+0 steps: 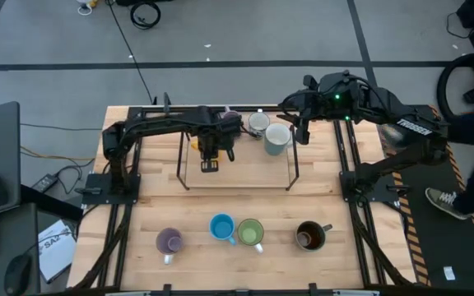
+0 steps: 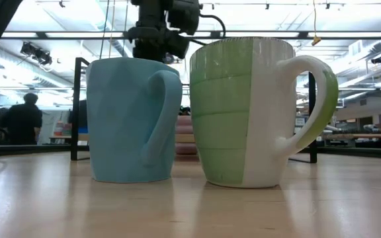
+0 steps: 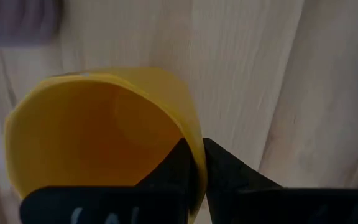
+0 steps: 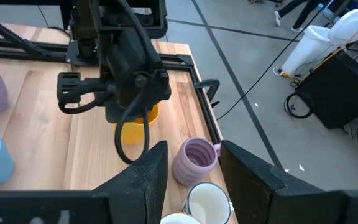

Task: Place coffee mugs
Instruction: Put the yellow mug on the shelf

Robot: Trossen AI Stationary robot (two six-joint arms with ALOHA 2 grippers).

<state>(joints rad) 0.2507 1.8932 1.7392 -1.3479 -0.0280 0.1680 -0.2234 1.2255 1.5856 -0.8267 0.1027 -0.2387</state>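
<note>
Seen from above, a wooden tabletop [image 1: 237, 210] is carrying coffee mugs in two groups. Along the near edge a lavender mug [image 1: 169, 241], a blue mug [image 1: 221, 227], a green mug [image 1: 250, 233] and a dark brown mug [image 1: 310, 236] are standing in a loose row, upright and mostly apart, though the blue and green ones are just beside each other.

Toward the far edge, the left end effector [image 1: 210, 156] is pinching the rim of a yellow mug [image 3: 98, 140] with its fingers narrowed, one inside the wall and one outside. That rim grip is likely keeping the mug upright for setting down. The mug is sitting low over the boards inside a thin black frame [image 1: 237, 177]; whether it is touching the wood cannot be told.

The right end effector [image 4: 191, 168] is waiting near the far right edge with its fingers partly open and holding nothing. Just below it are standing a second lavender mug [image 4: 196, 158], a white mug [image 4: 207, 202] and a pale grey mug [image 1: 277, 138], clustered near the yellow one.

These close neighbours and the frame's uprights are crowding the left arm's path. A person's leg and shoe [image 1: 443, 200] are showing beyond the tabletop's right edge.
</note>
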